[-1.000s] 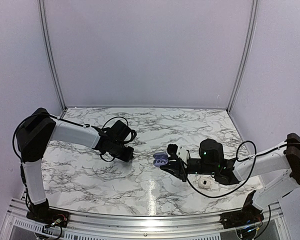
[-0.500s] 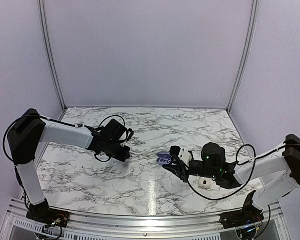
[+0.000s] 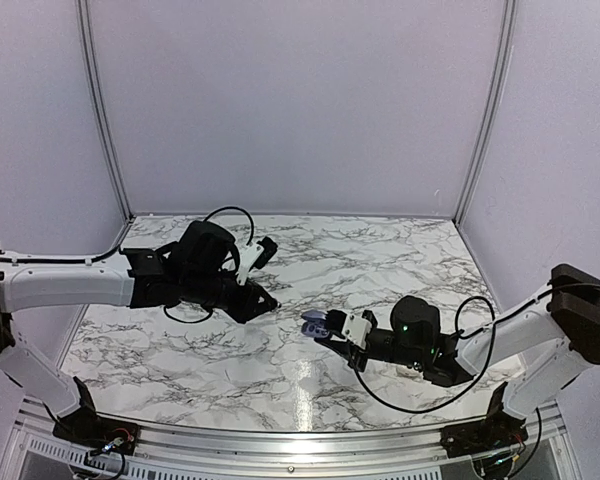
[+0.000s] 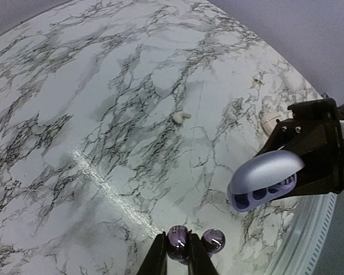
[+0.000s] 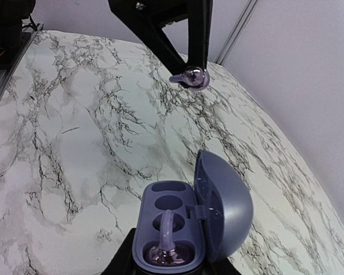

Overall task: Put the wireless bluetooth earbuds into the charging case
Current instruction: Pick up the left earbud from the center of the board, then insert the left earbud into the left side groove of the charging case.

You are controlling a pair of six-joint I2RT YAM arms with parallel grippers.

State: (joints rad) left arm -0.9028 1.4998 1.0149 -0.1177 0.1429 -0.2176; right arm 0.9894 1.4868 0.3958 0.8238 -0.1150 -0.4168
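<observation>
Left tool (image 3: 269,302) opposite right tool (image 3: 322,328).

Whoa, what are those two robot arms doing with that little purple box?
They are putting earbuds away. The right gripper holds the charging case with its lid open, and one earbud already sits inside. The left gripper pinches the second earbud in the air, a little way from the case. That one is not in yet, and the case's far slot looks empty.

Overhead; wrist close-ups; case (image 3: 315,321) in all
</observation>
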